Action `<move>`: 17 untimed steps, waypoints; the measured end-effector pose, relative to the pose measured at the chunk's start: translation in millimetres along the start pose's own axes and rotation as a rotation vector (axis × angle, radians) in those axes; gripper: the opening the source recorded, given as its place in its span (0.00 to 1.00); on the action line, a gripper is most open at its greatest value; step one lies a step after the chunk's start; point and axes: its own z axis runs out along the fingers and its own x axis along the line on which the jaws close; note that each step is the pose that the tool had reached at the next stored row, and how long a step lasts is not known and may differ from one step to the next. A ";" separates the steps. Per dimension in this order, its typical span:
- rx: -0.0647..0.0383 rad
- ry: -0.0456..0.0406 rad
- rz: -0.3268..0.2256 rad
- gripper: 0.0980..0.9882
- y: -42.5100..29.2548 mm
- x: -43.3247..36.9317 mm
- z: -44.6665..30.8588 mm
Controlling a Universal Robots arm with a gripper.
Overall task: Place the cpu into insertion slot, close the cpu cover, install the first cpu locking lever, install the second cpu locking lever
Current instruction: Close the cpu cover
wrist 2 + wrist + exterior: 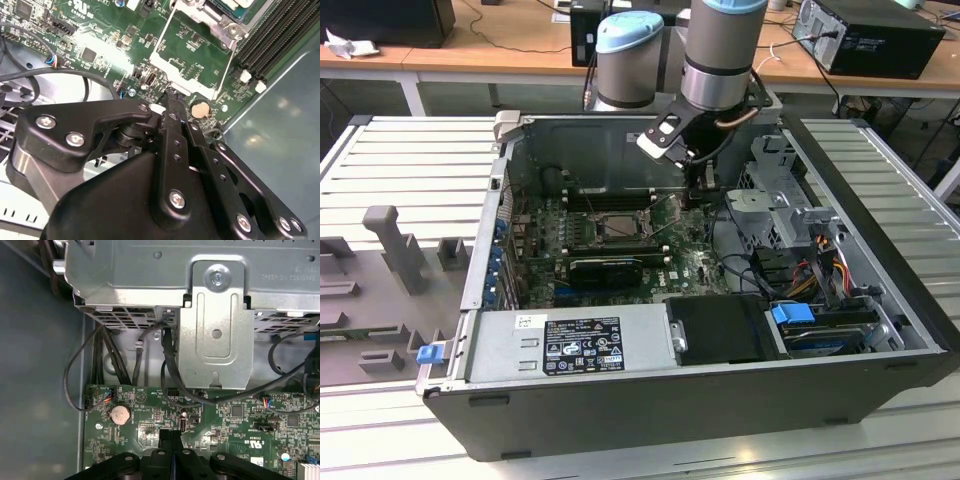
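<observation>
A ribbed metal table (410, 150) in a workshop with wooden desks behind carries an open computer case (720, 400), and the arm reaches down into it.

In the exterior view the insertion slot (616, 226) sits on the green motherboard (545, 262), between the memory slots (605, 198) and the black graphics card (605, 268), with the gripper (704, 195) lowered just to the exterior view's right of it. In the second wrist view the cpu cover (167, 64) is swung open off the slot, green board showing through its cut-out, and a pale strip of the cpu (240, 2) shows in the slot beyond it. The gripper's fingers (172, 125) are pressed together, their tips at the cover's free edge beside the coin battery (200, 109); whether they pinch that edge cannot be told.
</observation>
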 end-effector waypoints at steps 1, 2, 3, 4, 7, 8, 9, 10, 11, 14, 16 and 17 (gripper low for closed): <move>0.007 0.0000 0.000 0.01 0.1 -0.1 0.5; 0.027 0.0005 0.001 0.01 0.0 0.0 0.5; 0.039 0.0009 0.001 0.01 0.0 0.0 0.5; 0.044 0.0009 0.001 0.01 -0.1 0.0 0.4; 0.047 0.0013 0.002 0.01 -1.2 0.0 0.3; 0.047 0.0013 0.002 0.01 -1.9 0.1 0.3; 0.047 0.0013 0.002 0.01 -3.5 0.1 0.3; 0.047 0.0013 0.002 0.01 -4.5 0.1 0.2; 0.047 0.0013 0.002 0.01 -5.2 0.1 0.2; 0.047 0.0013 0.002 0.01 -7.0 0.2 0.1; 0.047 0.0013 0.002 0.01 -8.5 0.2 0.1; 0.047 0.0013 0.002 0.01 -9.2 0.2 0.0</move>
